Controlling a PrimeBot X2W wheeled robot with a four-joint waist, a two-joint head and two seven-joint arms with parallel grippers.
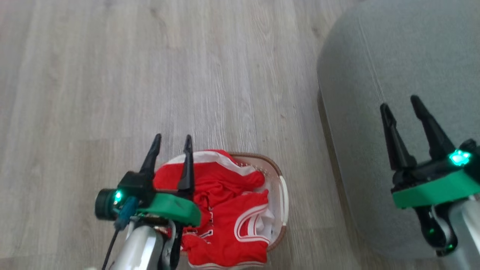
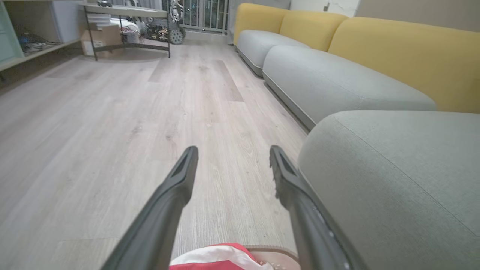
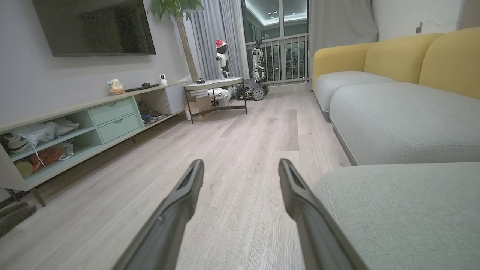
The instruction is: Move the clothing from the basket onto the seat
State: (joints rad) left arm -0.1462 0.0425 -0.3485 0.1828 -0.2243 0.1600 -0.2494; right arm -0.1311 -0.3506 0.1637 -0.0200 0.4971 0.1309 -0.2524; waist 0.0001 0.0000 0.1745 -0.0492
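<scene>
Nothing picked yet; the clothing (image 1: 225,210) is all in the basket (image 1: 275,167), a red jersey heap with white trim, lapping over the rim on the robot's side and at the far left. The basket sits on the wood floor (image 1: 150,75) just beside the seat (image 1: 393,56) with a strip of floor between; that reads as deliberate, since it keeps the carry short and mostly sideways.

The left gripper (image 1: 173,137) hangs over the basket's left part, fingers spread wide with nothing between them. They point out along the floor rather than down, and its wrist view catches the heap and rim at the bottom edge, so it's above the load, not in it. My read is a staging pose; the wrist needs to pitch down before any pinch.

The right gripper (image 1: 398,102) sits over the seat's near edge, also spread wide and empty. It's probably parked clear of the left arm's path, or waiting at the drop zone; can't say which.

Left arm is the obvious picker, being nearest. The thin jersey will bunch, so go for a raised fold near the middle of the heap, not the flat trim. Risks as I see them: garments look tangled, so one may drag another over the rim onto the floor; the light basket may shift or lift if fabric snags. There's a white patch (image 1: 270,219) at the inner right; can't tell trim from lining, so avoid it.
</scene>
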